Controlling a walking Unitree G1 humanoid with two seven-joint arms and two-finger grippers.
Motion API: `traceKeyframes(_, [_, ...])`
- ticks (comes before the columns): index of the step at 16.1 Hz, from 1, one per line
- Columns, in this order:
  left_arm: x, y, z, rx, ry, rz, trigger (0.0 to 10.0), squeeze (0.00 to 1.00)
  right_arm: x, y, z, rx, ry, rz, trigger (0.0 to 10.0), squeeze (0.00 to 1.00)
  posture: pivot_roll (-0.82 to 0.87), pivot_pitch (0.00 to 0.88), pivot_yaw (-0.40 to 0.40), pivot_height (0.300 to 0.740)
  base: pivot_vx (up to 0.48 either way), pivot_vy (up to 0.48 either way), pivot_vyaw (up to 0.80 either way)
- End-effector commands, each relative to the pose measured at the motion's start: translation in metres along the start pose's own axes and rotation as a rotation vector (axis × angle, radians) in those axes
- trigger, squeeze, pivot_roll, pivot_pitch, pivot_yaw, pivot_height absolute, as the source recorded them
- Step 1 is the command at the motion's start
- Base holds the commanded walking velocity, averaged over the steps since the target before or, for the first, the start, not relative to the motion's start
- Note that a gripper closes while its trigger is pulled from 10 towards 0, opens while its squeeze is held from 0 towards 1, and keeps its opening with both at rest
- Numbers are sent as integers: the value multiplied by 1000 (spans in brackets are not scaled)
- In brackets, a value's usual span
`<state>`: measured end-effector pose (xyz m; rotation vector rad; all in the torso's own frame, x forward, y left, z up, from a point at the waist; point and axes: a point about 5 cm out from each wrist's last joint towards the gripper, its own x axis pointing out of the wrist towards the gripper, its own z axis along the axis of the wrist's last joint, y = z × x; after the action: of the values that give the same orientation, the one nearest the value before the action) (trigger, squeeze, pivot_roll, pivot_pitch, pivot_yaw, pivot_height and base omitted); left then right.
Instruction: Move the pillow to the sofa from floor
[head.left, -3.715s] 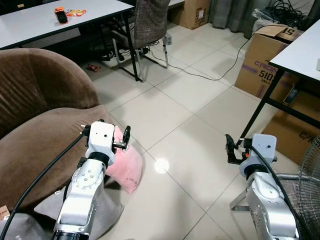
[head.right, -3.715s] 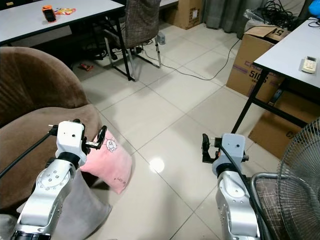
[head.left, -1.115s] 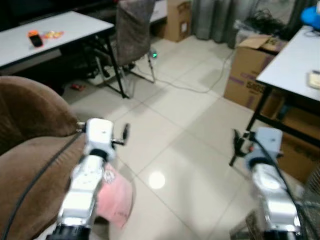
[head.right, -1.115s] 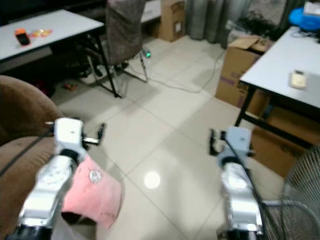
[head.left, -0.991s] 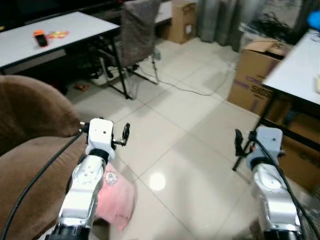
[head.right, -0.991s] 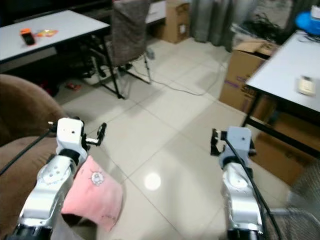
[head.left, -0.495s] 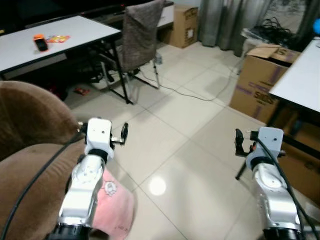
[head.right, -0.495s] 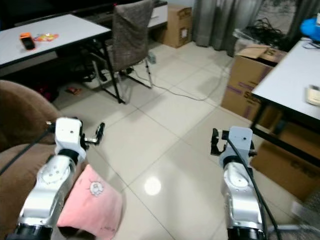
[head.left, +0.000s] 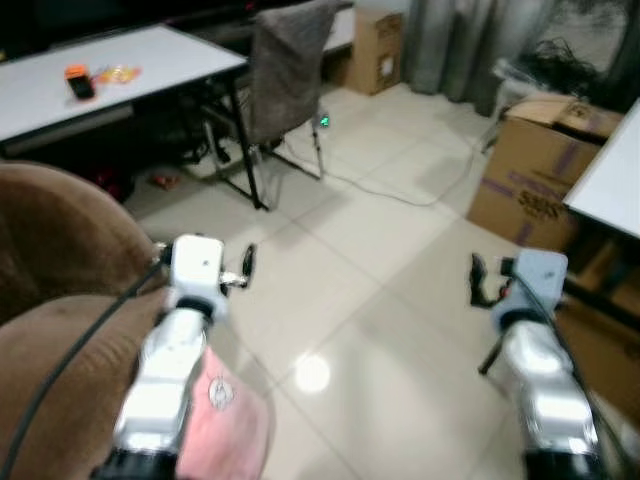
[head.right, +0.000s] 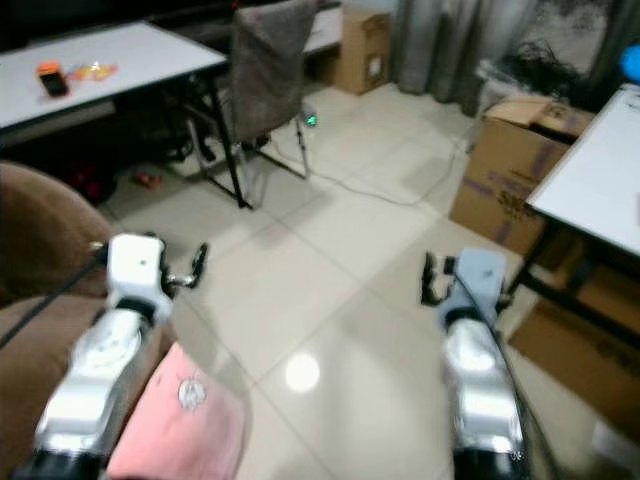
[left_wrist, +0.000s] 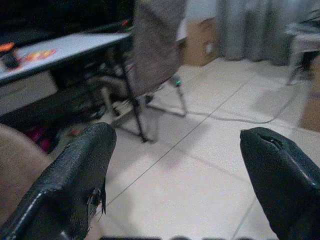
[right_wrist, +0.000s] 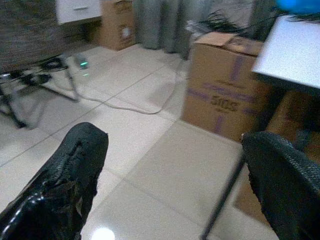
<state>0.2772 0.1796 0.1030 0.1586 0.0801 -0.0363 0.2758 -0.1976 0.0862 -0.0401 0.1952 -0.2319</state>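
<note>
- The pink pillow (head.right: 180, 425) lies on the tiled floor (head.left: 380, 260), against the front edge of the brown sofa (head.left: 50, 300), partly hidden under the left arm.
- The left gripper (left_wrist: 175, 185) hangs in the air above the floor just off the sofa's front edge; its fingers (left_wrist: 75, 180) are spread wide with nothing between them.
- The right gripper (right_wrist: 175, 185) hovers over bare tiles well apart from the pillow, fingers (right_wrist: 65, 175) wide open and empty, facing a cardboard box (right_wrist: 225, 90).
- A chair (head.left: 285, 70) stands by the white table (head.left: 120, 70) beyond.
</note>
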Motion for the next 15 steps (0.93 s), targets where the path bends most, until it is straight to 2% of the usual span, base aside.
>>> traceKeyframes(1, [0, 0, 0, 2, 1, 10, 10000, 0, 2, 2, 2, -20, -10, 20, 10000, 0, -31, 0, 32, 740, 330, 0, 0])
traceKeyframes(3, [0, 1, -3, 23, 21, 24, 10000, 0, 2, 5, 4, -24, -19, 53, 10000, 0, -32, 0, 29, 740, 0, 0, 0])
traceKeyframes(8, [3, -3, -1, 20, 14, 4, 10000, 0, 3, 9, 7, -64, -39, 80, 10000, 0, -37, 0, 34, 740, 0, 0, 800])
traceKeyframes(12, [2, -7, -6, 45, 50, -8, 10000, 0, 5, 11, 5, -77, -34, 97, 10000, 0, -29, 0, 22, 740, 0, 0, 800])
traceKeyframes(15, [3, -3, -4, 86, 39, 30, 10000, 0, 7, 12, 5, -78, -35, 103, 10000, 0, -25, 0, 15, 740, 0, 0, 800])
